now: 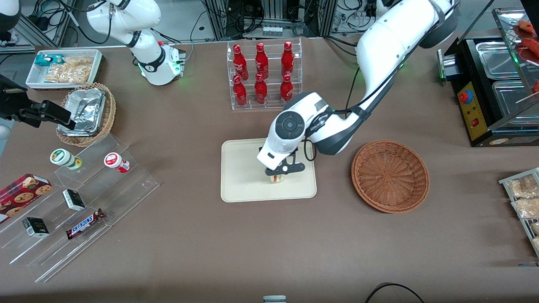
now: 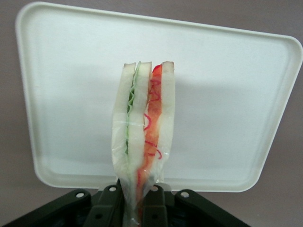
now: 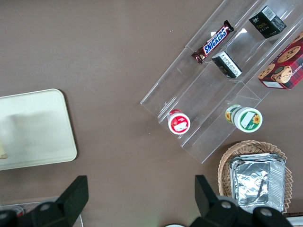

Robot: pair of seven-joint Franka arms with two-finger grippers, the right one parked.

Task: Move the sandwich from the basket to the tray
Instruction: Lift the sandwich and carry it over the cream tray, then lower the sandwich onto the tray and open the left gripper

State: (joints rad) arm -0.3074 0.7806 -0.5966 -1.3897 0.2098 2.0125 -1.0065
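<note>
Placing step: gripper over the tray, jaws pinching the sandwich just above it. Basket beside tray sits empty. Next: lower, release.

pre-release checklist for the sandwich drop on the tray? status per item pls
1. Claw shut on the wrapped triangular white-bread sandwich with red and green filling: ok, fingers clamp its wrapper.
2. Sandwich over the flat cream rectangular tray: ok, tray surface shows all round it.
3. Landing spot bare: ok, nothing else on the tray.
4. Sandwich touching the tray: cannot tell, neither view shows the gap.
5. Round reddish-brown wicker basket emptied: ok, nothing in it.
6. Clear of tray rim: ok, the sandwich hangs inside the edge nearer the front camera.
</note>
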